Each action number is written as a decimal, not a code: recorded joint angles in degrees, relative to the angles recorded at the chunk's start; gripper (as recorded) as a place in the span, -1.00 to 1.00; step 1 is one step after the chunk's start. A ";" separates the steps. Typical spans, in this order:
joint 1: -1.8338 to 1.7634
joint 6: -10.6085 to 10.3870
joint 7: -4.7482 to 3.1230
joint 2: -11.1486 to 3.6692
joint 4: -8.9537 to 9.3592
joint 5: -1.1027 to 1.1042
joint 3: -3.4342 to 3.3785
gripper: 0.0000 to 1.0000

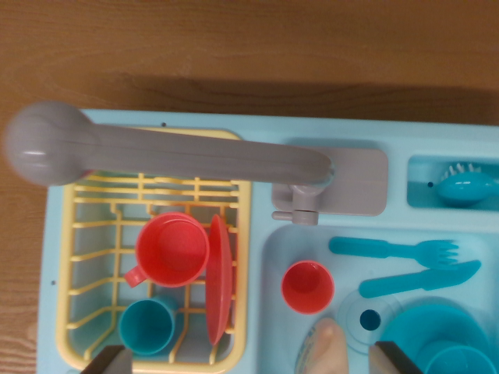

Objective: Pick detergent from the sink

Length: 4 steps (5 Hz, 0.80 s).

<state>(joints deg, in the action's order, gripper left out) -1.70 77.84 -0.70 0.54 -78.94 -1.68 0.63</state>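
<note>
The detergent bottle (322, 348) is a pale, beige-white shape lying in the sink basin (274, 257), cut off by the bottom edge of the wrist view. My gripper (253, 360) is open above the toy sink. Its left dark fingertip (109, 360) shows over the dish rack and its right fingertip (396, 358) over the basin. The bottle sits between the two fingertips in the picture, closer to the right one, and neither fingertip touches it.
A grey faucet (179, 152) swings across the top of the yellow dish rack (86, 257), which holds a red mug (171, 249), a red plate (219, 280) and a teal cup (148, 327). In the basin lie a red cup (307, 287), a teal fork (394, 249), a teal knife (421, 279) and teal dishes (444, 335). A teal brush (464, 187) sits top right.
</note>
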 joint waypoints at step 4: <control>0.47 -4.75 0.20 -0.38 4.99 -0.22 0.51 -1.00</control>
<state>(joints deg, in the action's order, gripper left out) -1.23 73.09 -0.50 0.16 -73.96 -1.90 1.14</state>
